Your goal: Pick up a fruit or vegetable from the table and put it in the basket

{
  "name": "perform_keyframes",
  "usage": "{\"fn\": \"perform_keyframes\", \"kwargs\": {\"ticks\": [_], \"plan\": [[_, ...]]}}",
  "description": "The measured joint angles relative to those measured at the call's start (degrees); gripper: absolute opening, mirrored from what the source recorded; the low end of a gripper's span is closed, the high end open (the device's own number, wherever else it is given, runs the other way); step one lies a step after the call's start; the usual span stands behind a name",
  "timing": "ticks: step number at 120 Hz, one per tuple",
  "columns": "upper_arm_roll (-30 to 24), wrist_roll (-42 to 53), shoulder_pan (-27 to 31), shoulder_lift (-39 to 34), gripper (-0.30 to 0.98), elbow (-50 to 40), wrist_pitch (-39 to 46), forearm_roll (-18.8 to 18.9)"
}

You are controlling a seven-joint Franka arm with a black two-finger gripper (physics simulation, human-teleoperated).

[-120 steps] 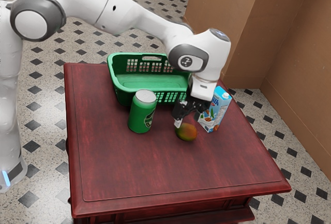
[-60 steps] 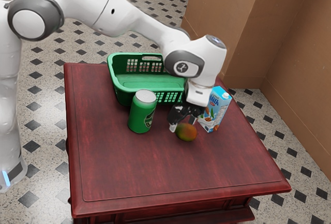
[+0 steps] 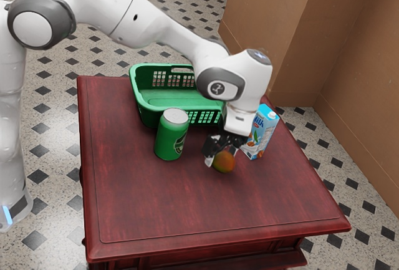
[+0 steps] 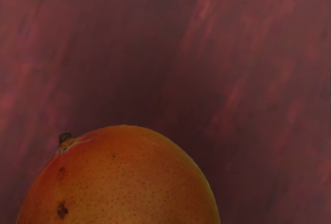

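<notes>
In the exterior view, you have your black two-finger gripper [image 3: 222,156] low over the rounded orange-and-green mango [image 3: 225,163], beside the dark red wooden table's [image 3: 206,211] middle. You can't tell from here whether the gripper is clamped on the mango or merely around it. The hand comes down from above, probably because the tall green metal can [image 3: 169,139] and the blue-and-white milk carton [image 3: 265,130] flank that spot (a sideways approach could knock either). The green plastic basket [image 3: 181,98] sits behind the can, so you'd want a secure hold, then a lift above its rim.

In the wrist view, the mango lies close under the hand, its small brown stem [image 4: 65,140] off to one side, likely leaving its smooth flanks for gripping.
</notes>
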Motion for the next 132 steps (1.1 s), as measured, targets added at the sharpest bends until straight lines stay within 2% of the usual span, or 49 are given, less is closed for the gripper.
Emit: {"fn": "perform_keyframes", "kwargs": {"ticks": [28, 36, 52, 84, 96, 106, 123, 132], "plan": [[-0.94, -0.48, 0.41, 0.18, 0.66, -0.99, 1.39, 0.55], [-1.05, -0.57, 0.41, 0.19, 0.60, -1.09, 1.75, 0.80], [-1.12, -0.74, 0.77, 0.20, 0.39, -1.13, 2.49, 1.11], [-1.20, -0.99, 1.43, -0.12, 0.30, -1.47, 4.10, 1.43], [-1.14, -0.77, 2.67, -4.00, 0.28, -1.02, 4.10, 1.30], [0.61, -0.15, 2.89, -6.23, 0.27, 5.95, 1.63, 1.25], [8.74, 1.83, -1.10, -4.37, 0.30, 18.60, -4.33, 1.13], [10.44, 3.03, 2.55, -1.64, 0.29, 21.34, -6.39, 0.99]]}}
